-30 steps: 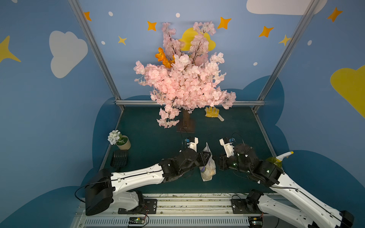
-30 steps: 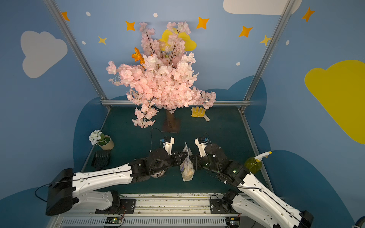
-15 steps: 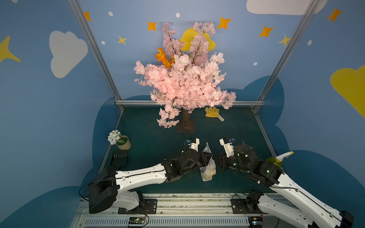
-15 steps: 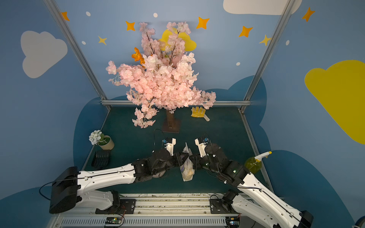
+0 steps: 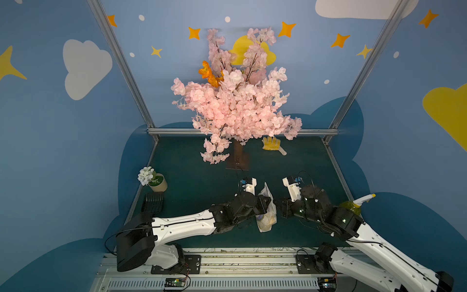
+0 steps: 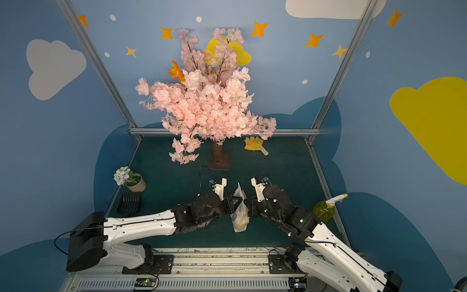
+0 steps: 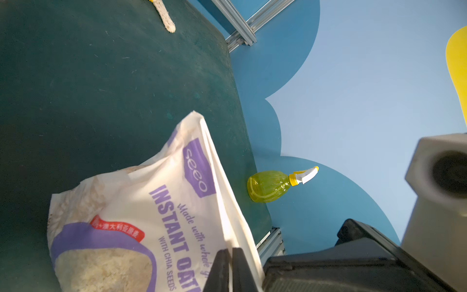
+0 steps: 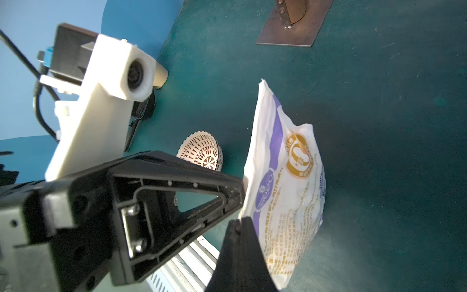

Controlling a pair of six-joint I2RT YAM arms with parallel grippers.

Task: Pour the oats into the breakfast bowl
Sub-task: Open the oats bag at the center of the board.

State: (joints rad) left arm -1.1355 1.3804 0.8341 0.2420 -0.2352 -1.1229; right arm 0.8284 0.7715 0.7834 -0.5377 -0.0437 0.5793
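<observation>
The oats [image 5: 266,217] are pale flakes in a white bag with purple print [image 7: 151,215]. The bag hangs upright over the front middle of the green table in both top views [image 6: 240,217]. My left gripper [image 7: 231,250] is shut on one upper edge of the bag, with the film pinched between its jaws. My right gripper [image 8: 240,220] is shut on the opposite upper edge [image 8: 285,189]. In a top view the two grippers [image 5: 265,202] [image 5: 276,203] meet at the bag from either side. The breakfast bowl [image 8: 199,151], cream with a brown lattice, stands on the table beside the bag under my left arm. The top views hide it.
A pink blossom tree on a brown base plate [image 5: 237,161] stands behind the bag. A yellow glove [image 5: 271,144] lies at the back right. A flowerpot [image 5: 156,182] and a black ribbed rack [image 5: 153,202] are at the left edge. A yellow-green spray bottle [image 5: 353,204] stands at the right edge.
My left gripper has closed onto the bag's edge, and the left arm has shifted slightly toward the bag. The right arm and the bag have stayed in place.
</observation>
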